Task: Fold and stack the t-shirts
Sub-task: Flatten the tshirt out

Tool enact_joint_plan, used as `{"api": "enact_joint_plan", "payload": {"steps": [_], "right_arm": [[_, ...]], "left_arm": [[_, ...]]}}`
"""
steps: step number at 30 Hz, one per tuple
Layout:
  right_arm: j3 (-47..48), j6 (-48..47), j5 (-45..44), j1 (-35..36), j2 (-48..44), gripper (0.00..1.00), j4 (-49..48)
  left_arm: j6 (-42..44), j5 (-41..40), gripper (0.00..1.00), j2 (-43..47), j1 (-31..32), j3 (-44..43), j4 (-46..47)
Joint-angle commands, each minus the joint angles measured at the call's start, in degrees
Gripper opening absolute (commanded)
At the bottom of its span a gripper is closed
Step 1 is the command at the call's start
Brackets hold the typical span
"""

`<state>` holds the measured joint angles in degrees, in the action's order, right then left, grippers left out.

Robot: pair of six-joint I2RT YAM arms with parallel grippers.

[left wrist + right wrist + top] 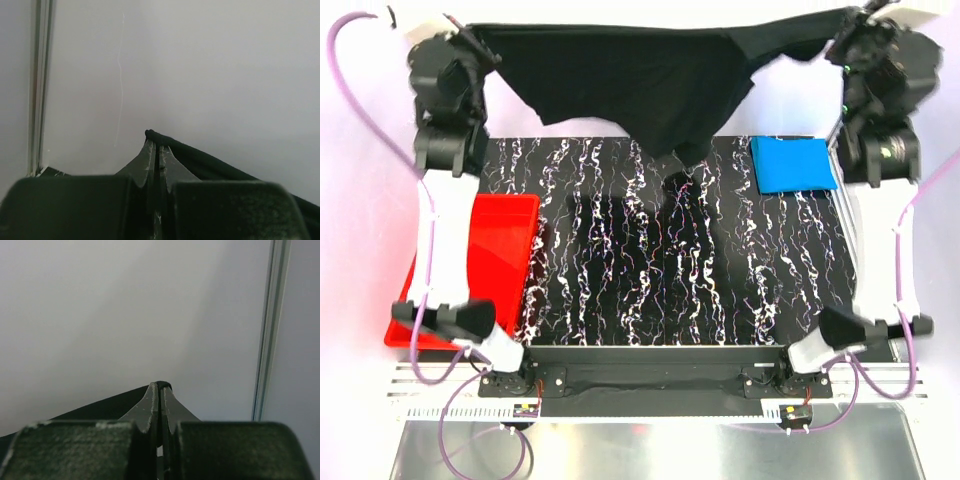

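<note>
The left gripper [478,38] is closed on one top corner of the black t-shirt [640,90] above the far left corner of the table [720,270]. The right gripper [847,38] is closed on the other top corner above the far right corner, so the shirt hangs spread between them along the far edge, its lowest fold dipping toward the middle of that edge. The blue t-shirt [793,164] lies folded flat at the table's far right corner, and a red tub [495,250] sits at the left edge, partly overhanging it.
</note>
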<state>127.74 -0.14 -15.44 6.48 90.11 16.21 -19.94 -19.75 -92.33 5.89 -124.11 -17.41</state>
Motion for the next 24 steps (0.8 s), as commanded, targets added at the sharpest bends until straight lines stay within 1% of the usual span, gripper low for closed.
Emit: {"api": "enact_joint_plan", "payload": {"steps": [1, 4, 5, 7, 8, 9, 10, 11, 13, 16, 19, 21, 22, 23, 24], "right_arm": [[-1.17, -1.44, -6.53, -0.86, -10.81, 0.0, -2.77], [-4.77, -0.21, -6.62, -0.94, -18.02, 0.0, -0.66], [-5.74, -0.21, -6.44, -0.86, -22.04, 0.0, -0.13], [-8.72, 1.63, -5.39, -0.86, -25.84, 0.0, 1.54], [-9.61, 2.16, -5.3, -0.86, -29.69, 0.0, 1.98], [-10.14, 2.34, -5.21, -0.86, -31.38, 0.0, 3.55], [-10.75, 2.6, -4.69, -0.86, -32.7, 0.0, 4.26], [-10.85, 2.95, -4.25, -0.94, -35.06, 0.0, 5.05], [-9.89, 3.39, -2.85, -0.86, -36.57, 0.0, 7.6], [-7.61, 3.48, -2.05, -0.86, -37.28, 0.0, 10.24], [-7.15, 2.61, -1.87, -0.86, -35.18, 0.0, 13.14], [-10.91, 2.52, -2.66, -0.86, -34.65, 0.0, 11.41], [-17.2, 2.6, -2.84, -0.94, -34.91, 0.0, 9.82], [-20.92, 3.13, -3.01, -0.86, -35.61, 0.0, 7.72], [-24.26, 3.48, -3.36, -0.86, -35.79, 0.0, 4.39]], "left_arm": [[0.78, -3.11, 0.0, 10.4, -1.94, 3.52, 3.0], [0.17, -1.61, 0.0, 18.31, -1.94, 9.23, 1.25], [0.0, -1.35, 0.0, 20.85, -1.94, 10.72, 0.63], [-0.18, -0.38, 0.0, 27.62, -1.94, 15.1, -0.17], [-0.18, -0.03, 0.0, 29.74, -1.94, 16.44, -0.34], [-0.18, 0.41, 0.0, 31.76, -1.94, 18.1, -0.43], [0.08, 0.76, 0.0, 35.87, -1.59, 20.38, -0.26], [0.08, 0.68, 0.0, 37.39, -1.32, 21.45, -0.34], [0.17, 0.5, 0.0, 40.9, -0.45, 22.6, -0.61], [-1.14, 1.29, 0.0, 42.85, -0.18, 25.32, -0.87], [-2.72, 2.17, 0.0, 42.42, -0.18, 28.48, -1.4], [-3.26, 2.43, 0.0, 40.31, -0.18, 31.54, -2.18], [-4.13, 2.69, 0.0, 39.61, -0.09, 32.78, -2.19], [-4.4, 2.96, 0.0, 38.12, -0.18, 34.8, -2.1], [-4.66, 3.31, 0.0, 37.41, -0.18, 39.43, -0.1]]}}
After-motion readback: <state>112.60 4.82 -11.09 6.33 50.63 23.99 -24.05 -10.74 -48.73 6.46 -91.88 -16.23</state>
